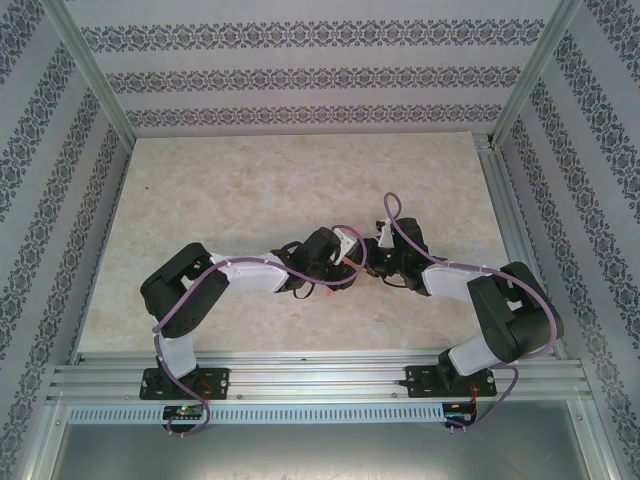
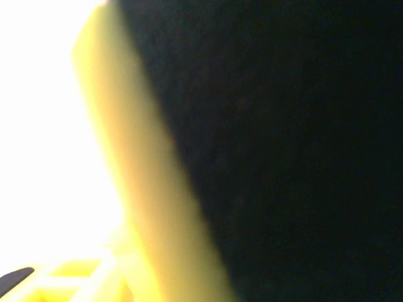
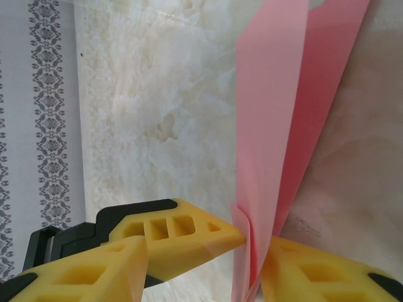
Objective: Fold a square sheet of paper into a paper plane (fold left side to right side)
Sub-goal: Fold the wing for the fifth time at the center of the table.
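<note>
Paper (image 3: 277,126): thin, smooth, pink, folded into long narrow overlapping layers with a sharp crease. It sits at the middle of the marbled beige table (image 1: 250,180). Right gripper (image 3: 257,248): yellow ribbed fingers stand part open around the paper's creased end. Left gripper (image 1: 338,258): just beside the right; grip cannot be told, its view blurred.

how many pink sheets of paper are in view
1. The pink paper, folded lengthwise, runs up from between the fingers of the right gripper, which are part open. In the top view the two wrists cover most of it, so another sheet could be hidden there.
</note>
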{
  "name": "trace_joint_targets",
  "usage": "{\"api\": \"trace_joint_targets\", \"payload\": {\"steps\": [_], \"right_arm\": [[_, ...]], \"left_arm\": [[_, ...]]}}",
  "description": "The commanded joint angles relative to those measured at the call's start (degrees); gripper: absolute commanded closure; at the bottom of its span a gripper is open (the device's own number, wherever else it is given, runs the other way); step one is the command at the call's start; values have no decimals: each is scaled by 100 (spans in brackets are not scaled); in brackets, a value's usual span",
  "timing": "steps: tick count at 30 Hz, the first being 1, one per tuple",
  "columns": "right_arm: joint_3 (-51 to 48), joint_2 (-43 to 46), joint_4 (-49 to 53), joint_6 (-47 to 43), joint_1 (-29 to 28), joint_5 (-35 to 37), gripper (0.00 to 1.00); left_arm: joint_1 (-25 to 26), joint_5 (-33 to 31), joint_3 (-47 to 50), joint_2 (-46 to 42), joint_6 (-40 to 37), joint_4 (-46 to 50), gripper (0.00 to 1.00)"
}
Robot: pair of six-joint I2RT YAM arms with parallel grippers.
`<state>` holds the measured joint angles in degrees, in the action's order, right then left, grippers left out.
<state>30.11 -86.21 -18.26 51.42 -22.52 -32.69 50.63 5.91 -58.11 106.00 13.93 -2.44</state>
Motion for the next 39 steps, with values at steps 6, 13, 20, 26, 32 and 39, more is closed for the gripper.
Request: {"api": "trace_joint_targets", "payload": {"steps": [6,13,20,26,32,39], "right_arm": [[147,-2,-81,146,-68,174,51],[133,23,137,14,-3,236,51],[101,499,853,-450,561,245,51],[144,591,1313,-690,1012,366,64],[479,-26,1304,-730,997,417,79],[777,-773,775,-487,1002,448,88]], "left_arm": [[-95,-108,-114,88,-32,41,82],[-322,285,109,-6,191,-232,92],[-636,1078,197,79,411,-481,94],[-878,1570,166,263,654,-705,95],[-1015,1763,45,422,750,-710,96],[-1116,1693,143,387,912,-842,96]]}}
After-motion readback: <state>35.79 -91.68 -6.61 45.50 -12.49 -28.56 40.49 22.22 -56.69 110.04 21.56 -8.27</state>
